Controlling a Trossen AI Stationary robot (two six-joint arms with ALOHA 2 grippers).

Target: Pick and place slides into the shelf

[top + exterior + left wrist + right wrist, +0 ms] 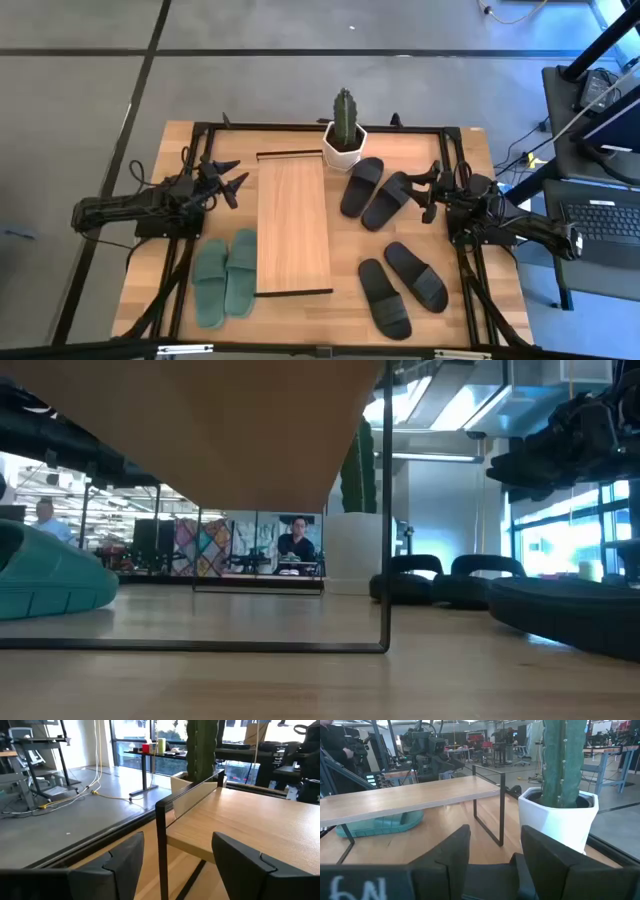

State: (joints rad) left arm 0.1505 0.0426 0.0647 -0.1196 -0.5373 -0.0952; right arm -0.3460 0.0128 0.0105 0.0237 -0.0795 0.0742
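Observation:
The shelf (293,222), a light plank on a thin black frame, stands mid-table. A green pair of slides (225,278) lies flat left of it. One black pair (375,192) lies right of the shelf's far end, and another black pair (402,283) sits nearer the front. My left gripper (238,176) is open beside the shelf's far left corner, whose black post (161,850) shows between its fingers. My right gripper (426,190) is open just right of the far black pair. It hangs raised above the table (545,455) and holds nothing.
A cactus in a white pot (344,135) stands at the shelf's far right corner, close to the far black pair. A black rail frame (330,126) runs around the tabletop. Bare wood shows under the shelf (250,615) and along the table's front.

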